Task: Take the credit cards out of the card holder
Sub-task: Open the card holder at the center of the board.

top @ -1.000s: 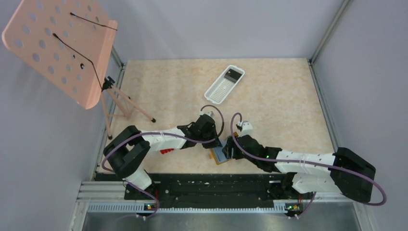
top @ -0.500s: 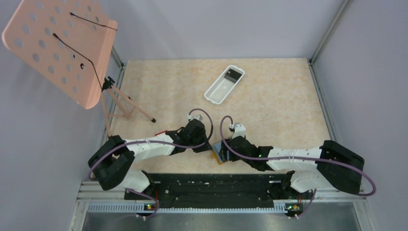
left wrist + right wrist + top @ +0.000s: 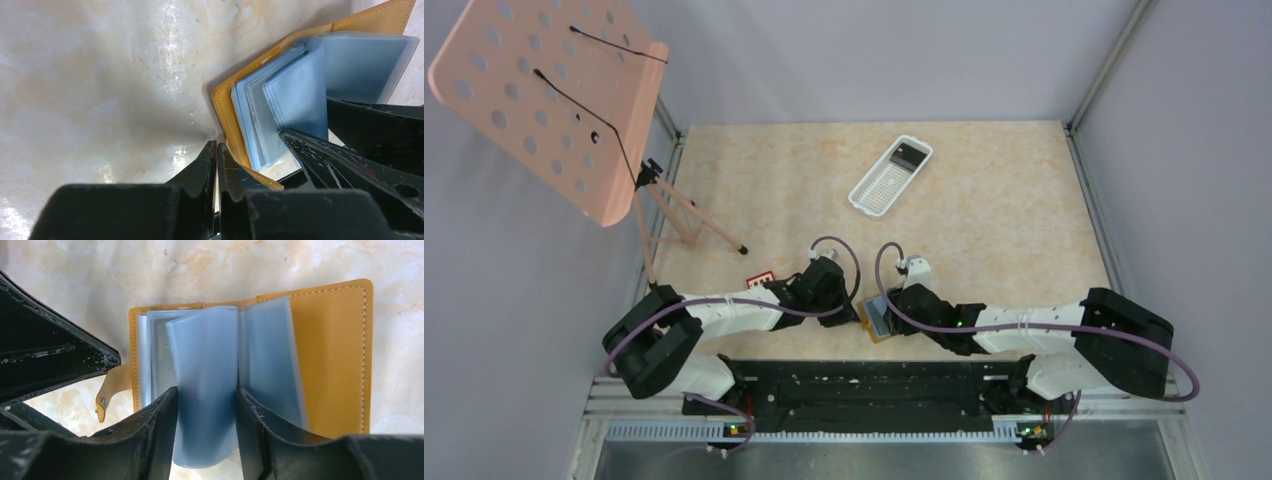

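The tan card holder [image 3: 881,324] lies open on the table near the front edge, also in the left wrist view [image 3: 222,107] and the right wrist view [image 3: 335,355]. Its blue-grey inner sleeves fan upward. A greyish card [image 3: 159,347] shows through one sleeve. My right gripper [image 3: 889,306] [image 3: 206,391] has a finger on each side edge of one raised sleeve panel [image 3: 205,355], which bows between them. My left gripper [image 3: 852,312] [image 3: 216,145] is shut at the holder's left edge, beside its tab [image 3: 107,390], with nothing visibly between the fingers.
A white slotted tray [image 3: 884,185] with a dark item lies at the back. A pink perforated stand [image 3: 549,95] on tripod legs stands at the back left. A small red-and-white object [image 3: 759,281] lies behind the left arm. A black rail [image 3: 864,385] runs along the front.
The left arm has drawn back toward the front edge and a little left. The left gripper has come to the holder's left edge. The red-and-white object now shows beside the left arm.
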{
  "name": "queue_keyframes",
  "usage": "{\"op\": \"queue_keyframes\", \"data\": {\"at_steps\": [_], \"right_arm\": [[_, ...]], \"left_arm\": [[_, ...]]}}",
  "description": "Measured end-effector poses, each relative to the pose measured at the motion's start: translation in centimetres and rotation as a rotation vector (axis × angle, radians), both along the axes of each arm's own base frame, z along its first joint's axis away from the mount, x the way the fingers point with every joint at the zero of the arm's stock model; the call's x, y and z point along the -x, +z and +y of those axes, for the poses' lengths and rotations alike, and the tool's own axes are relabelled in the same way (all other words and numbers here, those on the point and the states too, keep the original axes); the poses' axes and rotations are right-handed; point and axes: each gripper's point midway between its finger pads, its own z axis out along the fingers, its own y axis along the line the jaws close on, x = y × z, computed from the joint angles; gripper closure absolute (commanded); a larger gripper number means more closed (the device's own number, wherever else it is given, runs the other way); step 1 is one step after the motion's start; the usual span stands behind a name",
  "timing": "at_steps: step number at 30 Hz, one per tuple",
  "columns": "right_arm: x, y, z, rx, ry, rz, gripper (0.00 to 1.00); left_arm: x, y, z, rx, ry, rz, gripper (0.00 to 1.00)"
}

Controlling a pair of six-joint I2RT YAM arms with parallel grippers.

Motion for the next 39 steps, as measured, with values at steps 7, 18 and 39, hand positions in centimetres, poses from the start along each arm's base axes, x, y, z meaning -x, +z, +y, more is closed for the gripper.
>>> {"op": "queue_keyframes", "data": {"at_steps": [7,18,39], "right_arm": [[0.1,-0.1,0.1,-0.016,-0.011,0.010,0.67],[0.6,0.4,0.3,-0.099,-0.029,0.029,0.74],[0.9,2.0,1.0,-0.249,-0.062,0.040,0.76]], "left_arm": [[-0.2,0.8,0.2,0.007,0.009,-0.023,0.91],[-2.0,5.1,-0.1,0.028,0.029,-0.131,0.90],[-1.5,2.3,-3.0,0.053,-0.047,-0.060,0.92]]}}
